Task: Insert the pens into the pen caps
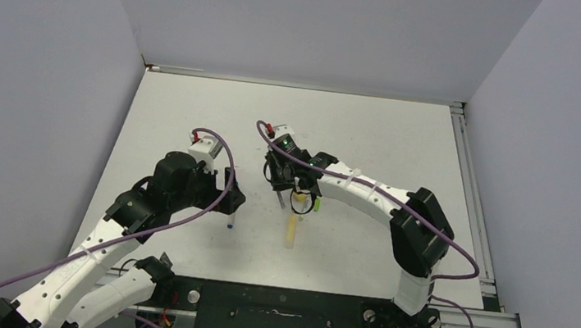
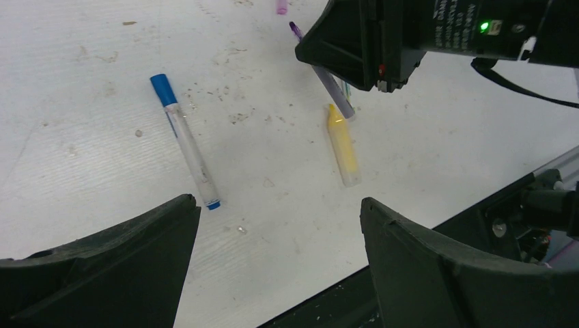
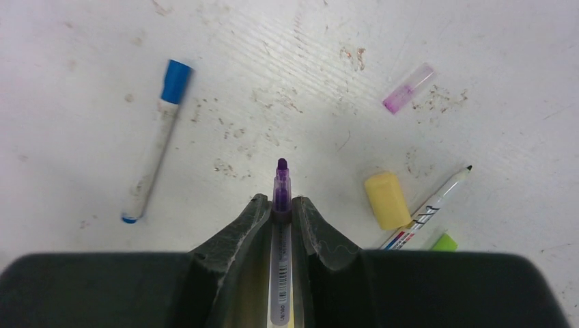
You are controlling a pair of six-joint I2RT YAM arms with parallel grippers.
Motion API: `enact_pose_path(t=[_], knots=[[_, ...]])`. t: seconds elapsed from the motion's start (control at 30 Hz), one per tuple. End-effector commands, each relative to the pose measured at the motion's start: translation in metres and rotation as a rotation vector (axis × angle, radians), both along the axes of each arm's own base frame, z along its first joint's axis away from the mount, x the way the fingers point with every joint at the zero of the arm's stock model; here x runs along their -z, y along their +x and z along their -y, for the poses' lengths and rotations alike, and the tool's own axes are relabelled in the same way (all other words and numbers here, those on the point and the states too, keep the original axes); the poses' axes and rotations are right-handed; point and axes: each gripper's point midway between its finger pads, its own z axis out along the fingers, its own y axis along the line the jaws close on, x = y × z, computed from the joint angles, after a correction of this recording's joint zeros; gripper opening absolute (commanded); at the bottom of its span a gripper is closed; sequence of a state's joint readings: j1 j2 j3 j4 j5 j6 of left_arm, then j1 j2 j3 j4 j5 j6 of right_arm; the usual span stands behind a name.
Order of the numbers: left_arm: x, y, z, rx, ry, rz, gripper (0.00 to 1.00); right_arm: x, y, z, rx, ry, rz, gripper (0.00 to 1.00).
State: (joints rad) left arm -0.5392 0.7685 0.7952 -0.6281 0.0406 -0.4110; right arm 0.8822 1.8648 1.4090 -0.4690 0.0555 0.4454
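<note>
Nearest us, the yellow marker [image 1: 291, 232] lies bare on the table [image 1: 405, 144], its long axis running near to far. Just left of it is the white pen [image 2: 191, 154], with the blue cap [image 2: 162, 89] seated on its far end, so that pair looks finished. The left gripper [image 2: 278, 203] hangs over this patch, jaws spread wide, nothing between them.

Further out, the right gripper [image 3: 280, 205] is clamped on the purple pen [image 3: 282, 174]. The barrel sits between the fingers and the tip pokes out toward the far side.

Right of that pen we see the yellow cap [image 3: 386, 199], the dark-tipped white pen [image 3: 430, 208] and the green cap [image 3: 444, 241] lying loose. As far as we can see, both caps hold nothing.

And here is the one that matters, the pink-purple cap [image 3: 408, 89]. It lies flat beyond the purple tip and off to the right, and it looks empty too. Its axis slants across the pen's line rather than along it, and we cannot tell which end is open. We judge the pen cannot go straight in. The cap needs holding or turning, and the free left arm is the candidate, though the right one is nearer.
</note>
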Motion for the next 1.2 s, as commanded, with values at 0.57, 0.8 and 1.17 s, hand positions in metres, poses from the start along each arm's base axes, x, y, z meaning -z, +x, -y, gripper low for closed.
enact_pose_path(t=[0.57,0.8,1.17], knots=[[-0.094,-0.035,0.077,0.35,-0.549,0.104,0.88,-0.223,-0.065,0.003,-0.111,0.739,0.212,0.05],[-0.129,-0.046,0.091,0.461,-0.715,0.151,0.87,-0.26,-0.096,0.004,-0.201,0.912,0.189,0.05],[-0.152,-0.063,0.101,0.606,-0.813,0.145,0.86,-0.286,-0.128,-0.005,-0.333,1.076,0.154,0.05]])
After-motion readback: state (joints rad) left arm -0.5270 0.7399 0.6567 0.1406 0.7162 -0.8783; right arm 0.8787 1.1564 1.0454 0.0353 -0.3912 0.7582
